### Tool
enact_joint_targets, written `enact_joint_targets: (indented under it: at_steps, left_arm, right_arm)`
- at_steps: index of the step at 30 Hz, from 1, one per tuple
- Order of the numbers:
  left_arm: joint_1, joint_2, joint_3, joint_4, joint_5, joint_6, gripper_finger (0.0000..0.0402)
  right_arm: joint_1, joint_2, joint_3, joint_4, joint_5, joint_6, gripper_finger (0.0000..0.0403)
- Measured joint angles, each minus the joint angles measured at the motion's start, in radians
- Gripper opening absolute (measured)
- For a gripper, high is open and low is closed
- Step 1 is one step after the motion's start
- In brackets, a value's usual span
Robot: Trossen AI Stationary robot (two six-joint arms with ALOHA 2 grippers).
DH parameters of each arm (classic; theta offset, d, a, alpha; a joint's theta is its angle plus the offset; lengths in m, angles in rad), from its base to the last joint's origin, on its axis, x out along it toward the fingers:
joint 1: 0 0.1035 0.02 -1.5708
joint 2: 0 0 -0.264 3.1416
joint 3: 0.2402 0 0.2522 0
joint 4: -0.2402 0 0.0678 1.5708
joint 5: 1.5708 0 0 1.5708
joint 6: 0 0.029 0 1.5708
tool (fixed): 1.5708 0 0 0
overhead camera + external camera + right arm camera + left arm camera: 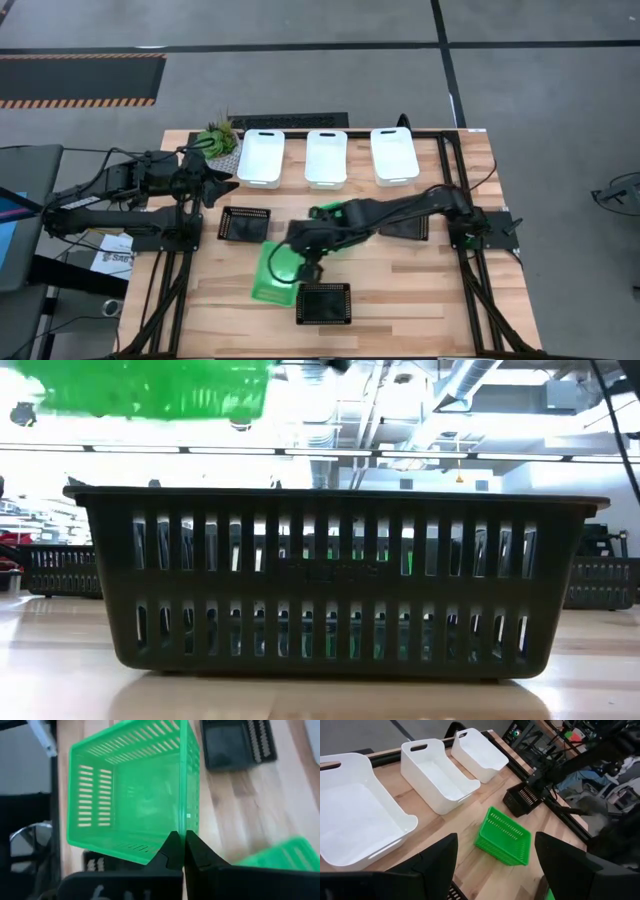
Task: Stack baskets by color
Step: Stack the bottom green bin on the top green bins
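Green basket (130, 795) lifted above worktop (400, 290).
We see right gripper (181, 842) fingers pinching its rim; left gripper (495, 865) fingers spread.

glossy smooth white plastic baskets (327, 157), slotted translucent bright green plastic basket (132, 790), matt black plastic basket (335, 580) with slotted sides, pale planked wood table (400, 290) with visible grain

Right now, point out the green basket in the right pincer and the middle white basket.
green basket (135, 795), right wrist view, inner floor.
middle white basket (326, 157), high view, inner floor.
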Motion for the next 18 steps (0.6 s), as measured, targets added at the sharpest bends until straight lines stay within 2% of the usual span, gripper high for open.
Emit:
enact_joint_targets:
  at_steps: [6, 12, 18]
  left_arm:
    - [0.0, 0.0, 0.0, -0.003, 0.001, 0.004, 0.0254]
    - [0.0, 0.0, 0.0, -0.002, 0.033, 0.007, 0.0254]
    - [0.0, 0.0, 0.0, 0.0, 0.033, 0.023, 0.0254]
  right_arm:
    - [0.011, -0.132, 0.0, -0.203, 0.005, -0.008, 0.0001]
    - [-0.002, -0.241, -0.007, -0.401, 0.078, -0.016, 0.0001]
    - [-0.039, -0.393, -0.202, -0.39, 0.078, -0.076, 0.0001]
